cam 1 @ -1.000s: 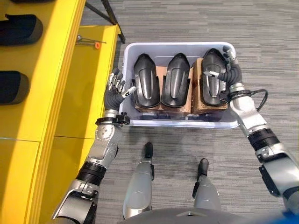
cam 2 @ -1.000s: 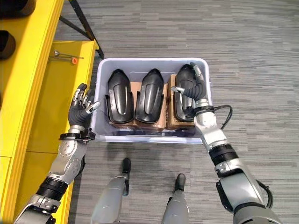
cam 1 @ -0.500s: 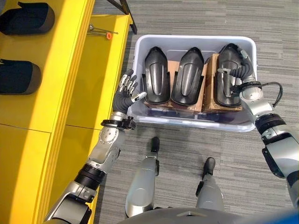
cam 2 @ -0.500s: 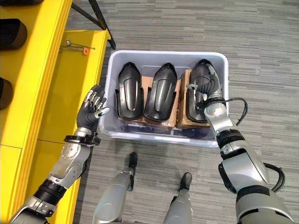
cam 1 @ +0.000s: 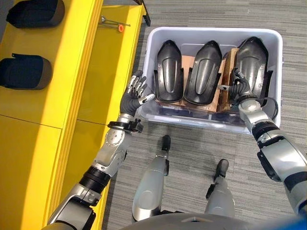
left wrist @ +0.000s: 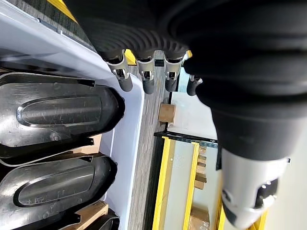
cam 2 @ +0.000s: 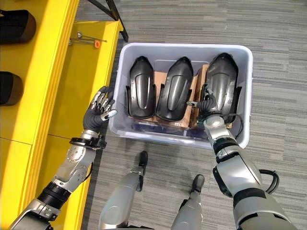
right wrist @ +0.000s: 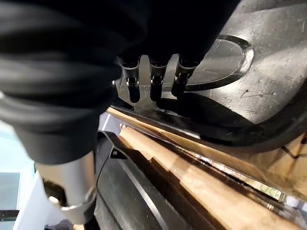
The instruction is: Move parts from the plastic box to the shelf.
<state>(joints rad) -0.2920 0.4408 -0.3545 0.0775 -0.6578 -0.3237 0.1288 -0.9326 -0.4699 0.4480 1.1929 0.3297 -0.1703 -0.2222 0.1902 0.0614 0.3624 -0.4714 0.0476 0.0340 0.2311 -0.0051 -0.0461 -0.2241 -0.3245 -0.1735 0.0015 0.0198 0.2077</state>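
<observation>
A pale plastic box (cam 1: 216,30) stands on the carpet and holds three black moulded parts side by side: left (cam 1: 169,72), middle (cam 1: 203,72) and right (cam 1: 252,60). My right hand (cam 1: 236,88) rests on the near left edge of the right part, fingers (right wrist: 151,88) fairly straight on its rim, thumb (cam 1: 223,87) out to the side. My left hand (cam 1: 134,96) is open just outside the box's left wall, level with the left part (left wrist: 62,112), holding nothing. The yellow shelf (cam 1: 81,72) runs along the left.
Two more black parts (cam 1: 26,72) (cam 1: 36,12) lie on the shelf's upper level. A small tool with an orange tip (cam 1: 115,25) lies on the lower yellow board. Brown cardboard (cam 1: 225,72) props the parts in the box. A black stand leg (cam 2: 115,14) crosses behind the box.
The camera has shifted, so the box sits further right. My right hand has come down onto the near left edge of the right part. The left hand stays by the box's left wall.
</observation>
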